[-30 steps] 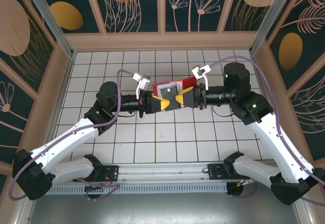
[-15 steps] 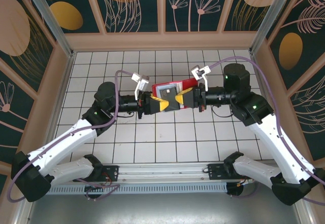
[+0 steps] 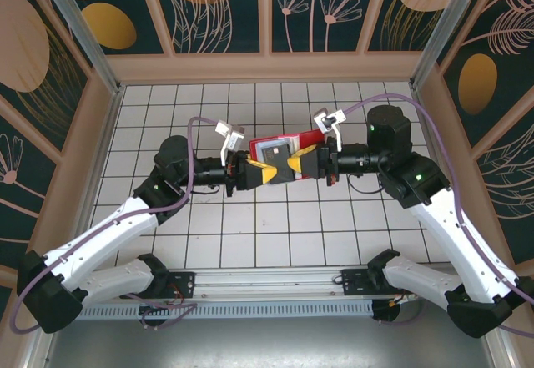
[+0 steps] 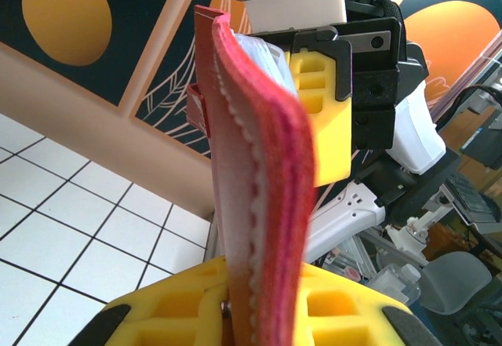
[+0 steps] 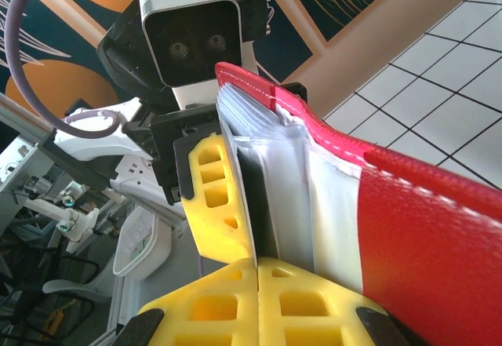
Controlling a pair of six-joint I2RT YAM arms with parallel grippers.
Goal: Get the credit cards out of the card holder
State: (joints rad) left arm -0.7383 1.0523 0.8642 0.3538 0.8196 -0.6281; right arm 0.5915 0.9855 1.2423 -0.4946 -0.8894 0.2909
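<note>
Card holder [image 3: 279, 147] hangs in mid-air above the tiled worktop [image 3: 250, 234], held between my two arms and folded open, with its grey pockets facing up to the top camera. My left gripper [image 4: 239, 299] is clamped on the holder's red stitched edge and carries it upright. My right gripper [image 5: 257, 271] has its jaws pressed fully together. A dark card [image 5: 249, 197] runs down into the seam between them, so I judge they are pinching that card's edge, beside the pale pockets [image 5: 292, 181]. The credit cards are all still inside.

I take this as the first extraction, with the grip just made. Next, my right arm should pull straight back along the pocket while my left holds firm, so the card slides out without dragging the holder along.

Compared with a second ago, the holder and both arms sit almost where they were. The real change is that my right jaws have closed.
</note>
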